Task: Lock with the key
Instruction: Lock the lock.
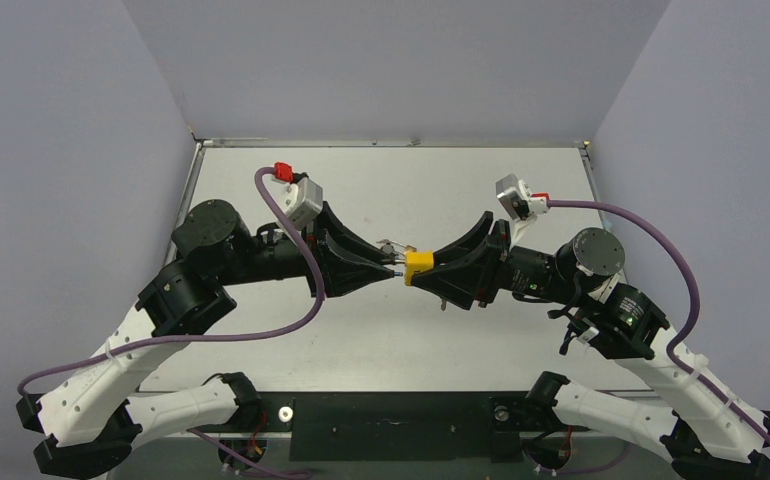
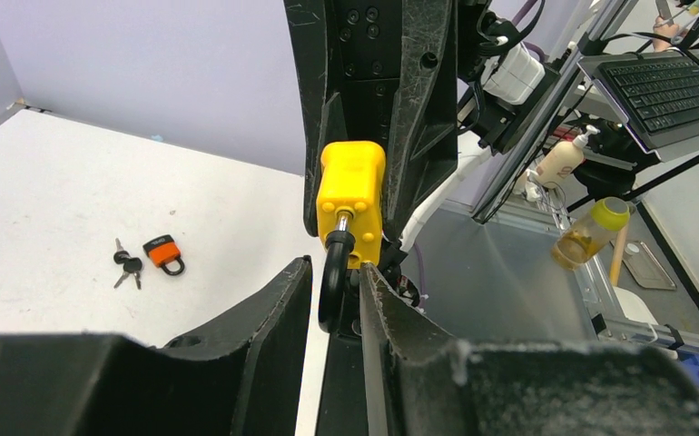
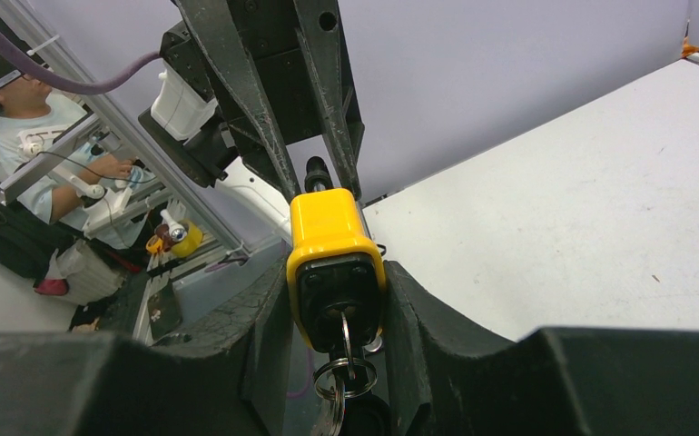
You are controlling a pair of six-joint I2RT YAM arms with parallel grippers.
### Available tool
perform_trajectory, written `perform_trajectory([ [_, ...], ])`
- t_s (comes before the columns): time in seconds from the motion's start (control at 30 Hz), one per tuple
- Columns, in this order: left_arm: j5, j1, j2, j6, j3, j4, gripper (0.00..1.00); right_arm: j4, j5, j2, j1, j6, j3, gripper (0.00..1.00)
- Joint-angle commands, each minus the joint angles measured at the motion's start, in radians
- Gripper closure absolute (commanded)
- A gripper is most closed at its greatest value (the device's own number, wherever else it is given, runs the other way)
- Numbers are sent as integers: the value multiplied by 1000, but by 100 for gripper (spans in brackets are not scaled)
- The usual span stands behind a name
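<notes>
A yellow padlock (image 1: 419, 262) hangs above the table's middle between both grippers. My right gripper (image 1: 433, 270) is shut on its body (image 3: 328, 222). A silver key sits in its keyhole (image 3: 341, 322), with a ring and a black-headed key hanging below. My left gripper (image 1: 397, 270) is closed round the padlock's black shackle (image 2: 332, 272), which lies between the fingers (image 2: 278, 300). The key, a tiny bunch with black heads (image 2: 126, 265), lies on the table beside a small orange padlock (image 2: 164, 252), away from both grippers.
The white table (image 1: 381, 340) has grey walls on three sides. Purple cables loop from both wrists. Beyond the table edge the wrist views show a keyboard (image 2: 664, 86), bottles (image 2: 591, 232) and a seated person (image 3: 19, 145).
</notes>
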State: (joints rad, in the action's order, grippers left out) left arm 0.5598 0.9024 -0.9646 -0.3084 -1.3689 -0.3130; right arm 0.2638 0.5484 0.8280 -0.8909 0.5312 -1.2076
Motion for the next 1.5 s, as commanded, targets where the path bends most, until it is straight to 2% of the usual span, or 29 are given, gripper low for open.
perform_trajectory([
  [0.0, -24, 1, 10, -12, -11, 17, 77, -68, -17, -15, -4, -12, -41, 100],
  [0.2, -23, 0, 6, -18, -21, -2, 83, -64, -23, -19, -4, -17, -38, 100],
  [0.43, -21, 0, 0, -54, -20, -14, 100, -60, -31, -17, -4, -32, -38, 100],
  [0.67, -8, 0, -6, -103, -10, 8, 100, -64, -24, -4, -5, -43, -45, 100],
  [0.93, 23, 5, -26, -239, 53, 153, 100, -105, -8, 22, -14, -27, -43, 100],
  [1.47, -45, 60, -58, -256, 79, 190, 100, -160, -27, 86, -83, -15, -40, 100],
])
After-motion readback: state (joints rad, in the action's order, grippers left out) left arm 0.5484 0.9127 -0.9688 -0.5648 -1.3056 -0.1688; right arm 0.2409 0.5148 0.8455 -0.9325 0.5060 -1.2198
